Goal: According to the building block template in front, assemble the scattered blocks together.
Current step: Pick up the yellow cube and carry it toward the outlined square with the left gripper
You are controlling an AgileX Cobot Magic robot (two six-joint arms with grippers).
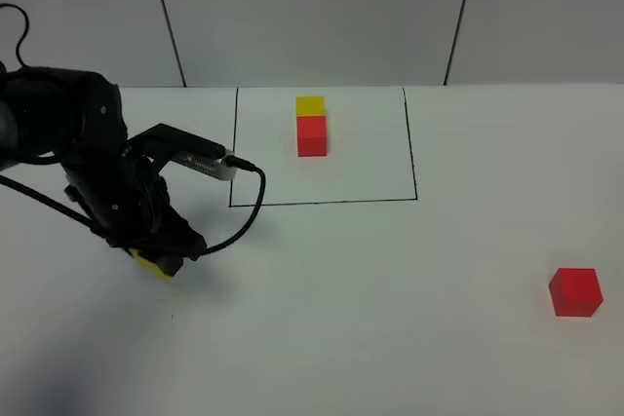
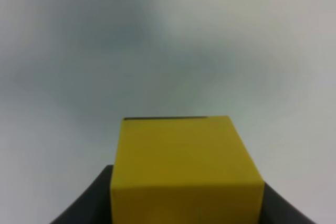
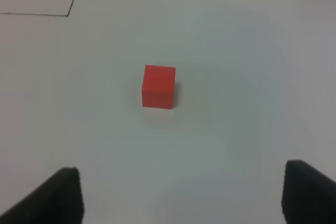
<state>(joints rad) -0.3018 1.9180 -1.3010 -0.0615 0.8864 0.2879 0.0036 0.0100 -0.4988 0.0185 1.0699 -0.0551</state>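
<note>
**A:** Two loose blocks, and neither is joined yet; where does each one sit?

**B:** The yellow block sits between the fingers of the left hand, at the near left of the counter; the wrist view shows a dark finger against each of its sides with no gap, so I judge that hand closed on it; whether it is off the surface I cannot tell. The red block lies alone at the near right, well apart from everything else.

**A:** And the other arm?

**B:** The right hand hangs over the red block with its fingers spread wide, gripping nothing; the block lies ahead of the fingertips, not between them.

**A:** So which step is this?

**B:** The pick-up, I think; yellow is taken, red is not. Next, the left hand has to carry the yellow block to the middle, just in front of the black outline; then both blocks must come together face to face, as in the template, where yellow touches red on the far side, inside the black outline.

**A:** Anything in the way?

**B:** Little; a cable loops from the left arm beside the outline's near-left corner and could drag; the template pair should not be nudged.
</note>
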